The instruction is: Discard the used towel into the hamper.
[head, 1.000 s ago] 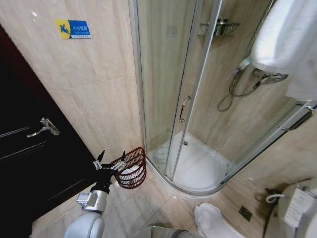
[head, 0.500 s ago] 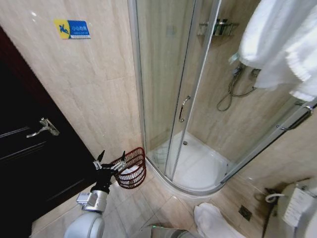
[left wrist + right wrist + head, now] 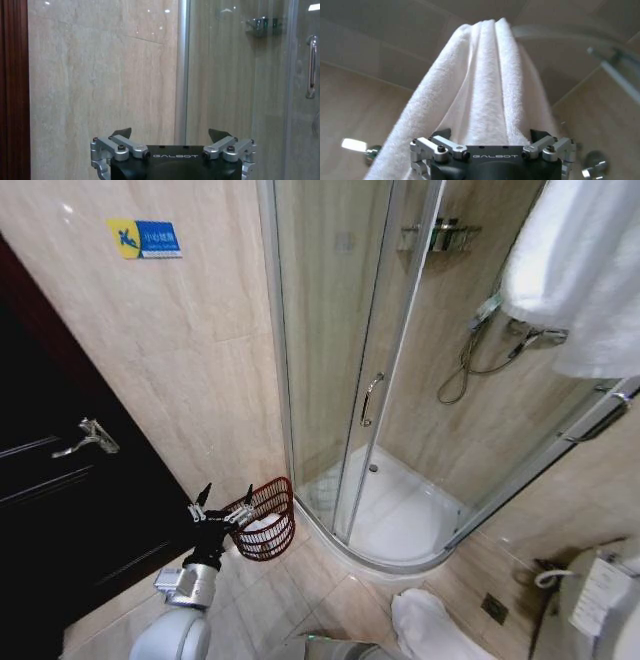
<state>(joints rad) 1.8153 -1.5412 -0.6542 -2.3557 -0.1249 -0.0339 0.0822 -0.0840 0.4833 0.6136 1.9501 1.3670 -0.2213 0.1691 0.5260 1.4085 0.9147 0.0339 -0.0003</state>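
I see one big glass shower stall (image 3: 400, 380) in front of me, and one dark door (image 3: 60, 480) on my left. High on my right hangs one white towel (image 3: 585, 270), its long side running up and down in thick folds. My right gripper (image 3: 492, 135) sits right under it, with its two fingers on either side of the bunched cloth, but it is open and not holding the towel yet. Down on the tile floor I count one more white cloth (image 3: 430, 625) lying in a heap near the shower step. One hamper (image 3: 268, 518) stands by the wall next to the shower door, tipped so its open mouth faces up and toward me. Something white lies inside it. My left gripper (image 3: 222, 510) hangs just beside the hamper's rim with its fingers spread wide and nothing in them.
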